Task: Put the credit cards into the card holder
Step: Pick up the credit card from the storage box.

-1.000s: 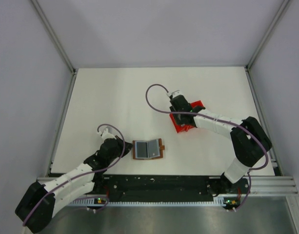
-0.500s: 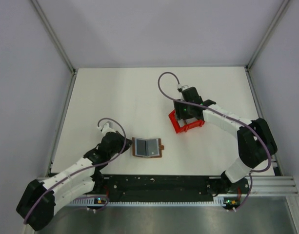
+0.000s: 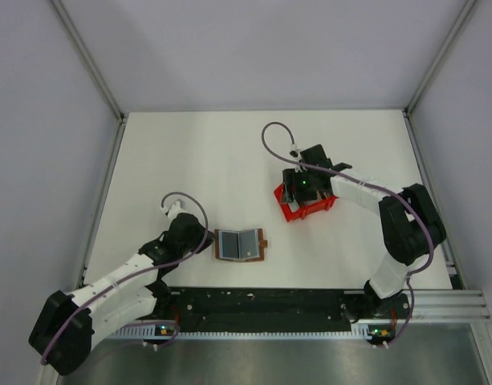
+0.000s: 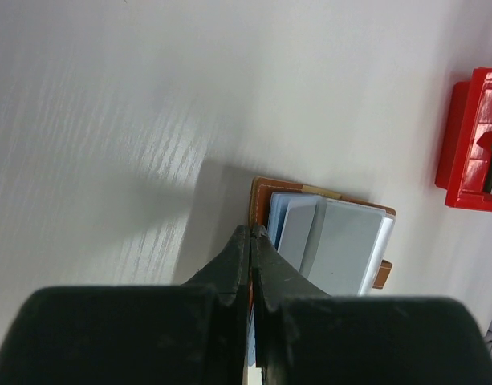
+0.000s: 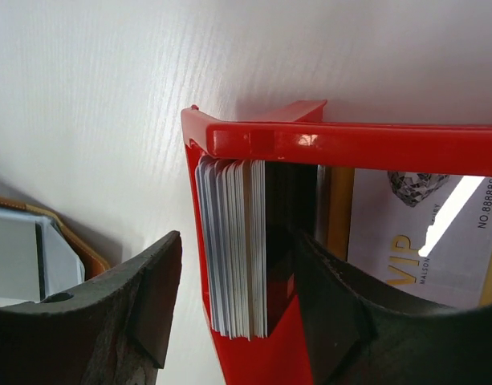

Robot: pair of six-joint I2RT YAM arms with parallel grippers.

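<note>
The card holder (image 3: 240, 245) lies open on the table, brown with grey pockets; it also shows in the left wrist view (image 4: 334, 241). My left gripper (image 3: 205, 241) is shut, its tips (image 4: 252, 233) at the holder's left edge. The credit cards (image 5: 233, 241) stand on edge as a stack at the left end of the red bin (image 5: 350, 144). A tan-gold card (image 5: 335, 200) and a pale VIP card (image 5: 414, 241) lie further right in it. My right gripper (image 3: 298, 190) is open (image 5: 239, 249). One finger is outside the bin's left wall and the other is inside, right of the stack.
The red bin (image 3: 308, 207) sits right of the table's middle, about a hand's width behind and right of the card holder. The holder's corner shows at the lower left of the right wrist view (image 5: 37, 241). Metal frame posts stand at the table's sides.
My right gripper has turned at the wrist, staying over the bin's left end, and the bin has turned a little. My left gripper has stayed at the holder's left edge.
</note>
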